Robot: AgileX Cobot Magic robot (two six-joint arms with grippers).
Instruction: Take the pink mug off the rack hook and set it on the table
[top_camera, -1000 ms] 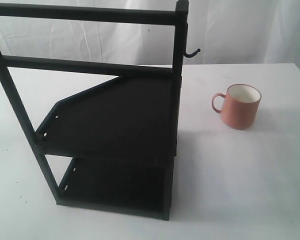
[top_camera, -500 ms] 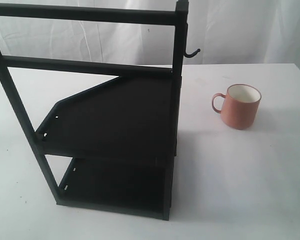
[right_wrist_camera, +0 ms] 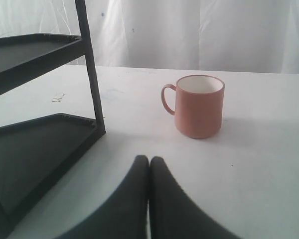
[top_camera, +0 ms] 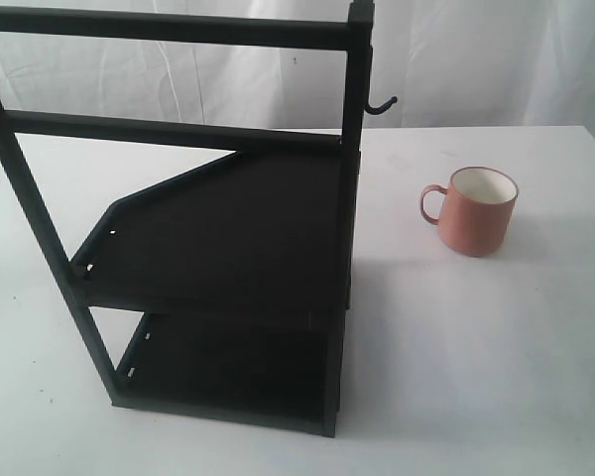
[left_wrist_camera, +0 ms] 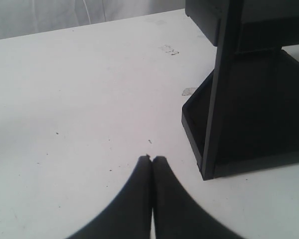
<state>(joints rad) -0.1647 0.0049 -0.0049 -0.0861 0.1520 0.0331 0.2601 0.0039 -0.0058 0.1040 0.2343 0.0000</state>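
Standing upright on the white counter [top_camera: 496,387], the pink mug [top_camera: 476,216] sits to the right of the black two-shelf rack [top_camera: 218,238] in the exterior view, mouth up, with its handle turned toward the rack. The rack hook [top_camera: 381,105] juts bare from the upright post, above the mug and apart from it. Neither arm shows here. By this layout the task looks done: the mug is off the hook and resting on the counter.

From the left wrist view, the left jaws are pressed together with tips touching and nothing between them. They hang over bare counter near the rack's foot, and the mug is out of sight.

From the right wrist view, the right jaws are likewise together and empty. They point toward the mug [right_wrist_camera: 199,107], which stands apart ahead of them, near the rack's corner post but clear of it. Its cream inside and loop handle show plainly.

As a judgement, it looks like glazed ceramic: rigid, fairly weighty for its size, smooth and probably slippery. It would likely chip if dropped or knocked against the post. Should it need moving, the surest hold is across the rim wall, one jaw inside and one outside, or through the handle loop. Pinching the round body invites a slip.
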